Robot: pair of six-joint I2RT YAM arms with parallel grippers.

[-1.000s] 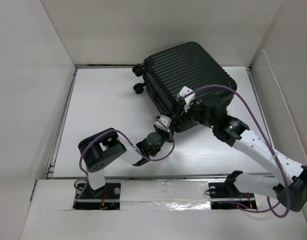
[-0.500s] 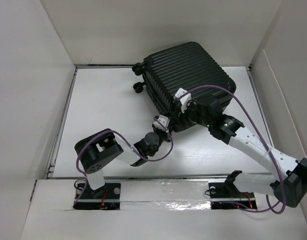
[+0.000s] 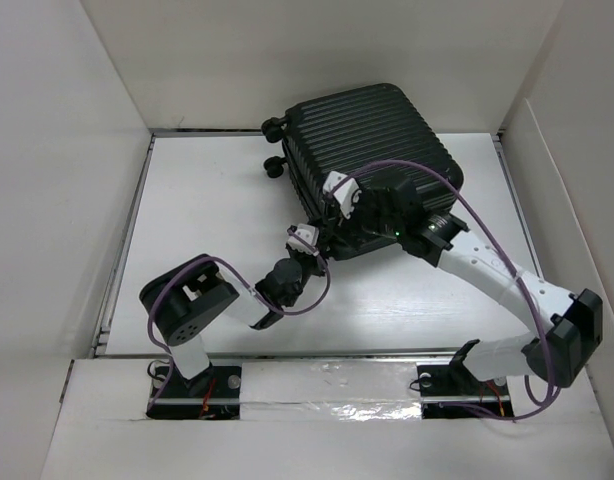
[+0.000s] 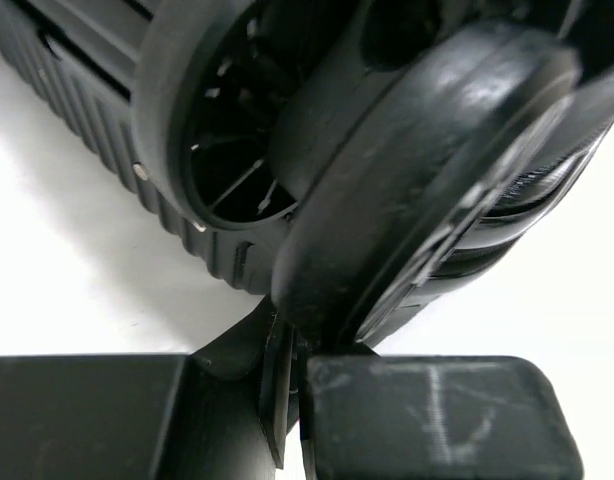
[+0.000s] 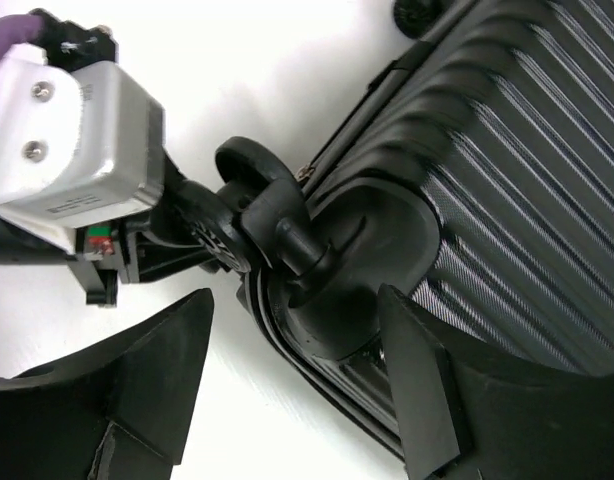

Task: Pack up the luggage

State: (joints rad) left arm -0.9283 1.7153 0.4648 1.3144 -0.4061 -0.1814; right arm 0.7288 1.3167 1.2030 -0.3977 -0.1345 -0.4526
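The luggage (image 3: 372, 140) is a closed black ribbed suitcase lying flat at the back of the table. My left gripper (image 3: 309, 245) is at its near left corner. In the left wrist view the left gripper (image 4: 297, 400) has its jaws almost together, right under a black twin wheel (image 4: 417, 170). My right gripper (image 3: 332, 215) is over the same corner. In the right wrist view the right gripper (image 5: 295, 297) is open, its fingers either side of the corner wheel housing (image 5: 367, 260), apart from it. The left arm's silver wrist camera (image 5: 77, 150) shows there too.
White walls (image 3: 67, 150) box in the white table (image 3: 207, 200) on the left, back and right. Two more suitcase wheels (image 3: 274, 165) stick out at the far left corner. Purple cables (image 3: 457, 195) loop over both arms.
Both grippers have moved left along the suitcase's near edge. The suitcase's near corner has shifted left and its far wheels have moved towards the back wall.
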